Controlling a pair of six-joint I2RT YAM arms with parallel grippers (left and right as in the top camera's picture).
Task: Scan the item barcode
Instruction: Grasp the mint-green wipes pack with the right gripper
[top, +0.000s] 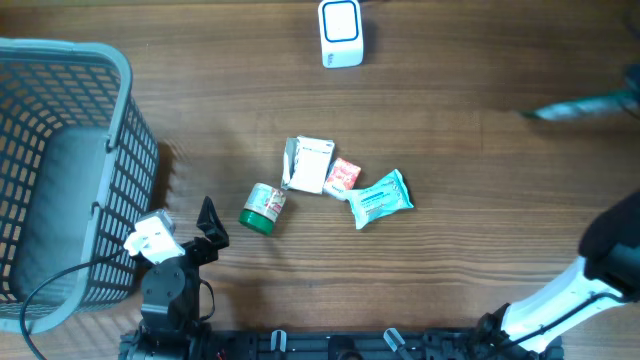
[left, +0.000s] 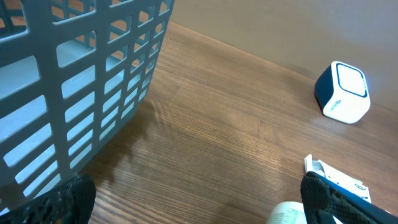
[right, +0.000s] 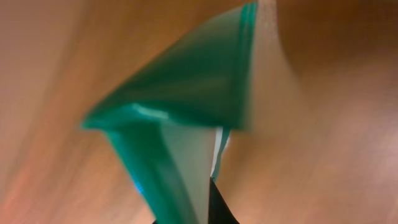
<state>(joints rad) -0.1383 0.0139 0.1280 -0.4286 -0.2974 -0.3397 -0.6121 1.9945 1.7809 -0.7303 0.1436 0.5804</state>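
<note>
The white and blue scanner (top: 341, 32) stands at the table's far edge; the left wrist view has it at upper right (left: 343, 92). My right gripper (right: 199, 213) is shut on a green and white packet (right: 186, 118), which fills its blurred wrist view. From overhead that packet is a teal streak (top: 580, 105) at the far right, and the gripper's fingers are out of frame. My left gripper (top: 208, 228) stands open and holds nothing, just left of a green-lidded can (top: 263, 209).
A white box (top: 310, 165), a red and white packet (top: 343, 176) and a teal packet (top: 380, 198) lie mid-table beside the can. A grey mesh basket (top: 70, 170) fills the left side, close to the left arm. The right arm (top: 600, 265) crosses the lower right corner.
</note>
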